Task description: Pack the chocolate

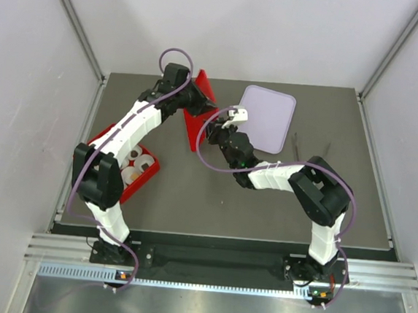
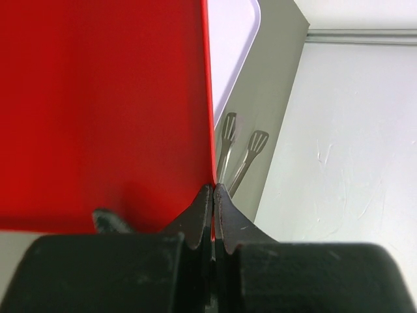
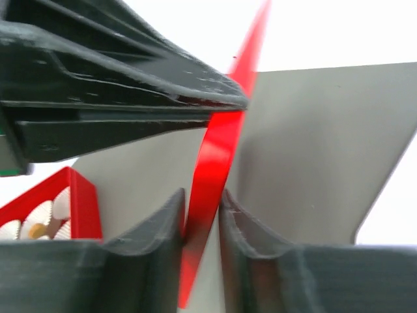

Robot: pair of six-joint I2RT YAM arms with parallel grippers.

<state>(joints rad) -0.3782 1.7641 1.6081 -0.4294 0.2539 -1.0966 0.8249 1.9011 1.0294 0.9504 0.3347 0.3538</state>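
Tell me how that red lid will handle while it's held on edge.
Probably stiff: the lid stays flat where it passes between the right pincer's fingers. Likely light, since the left pincer keeps it upright pinching just one thin edge. Its glossy faces might let it slip or pivot in so narrow a pinch.

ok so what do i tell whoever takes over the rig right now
Left gripper: jaws shut on the red lid, holding it up on edge.
Right gripper: jaws closed on the same lid, close to the left gripper.
Chocolate sits in paper cups in the red box, off to the left.
Done: visible pieces are boxed. Left: set the lid on the box.
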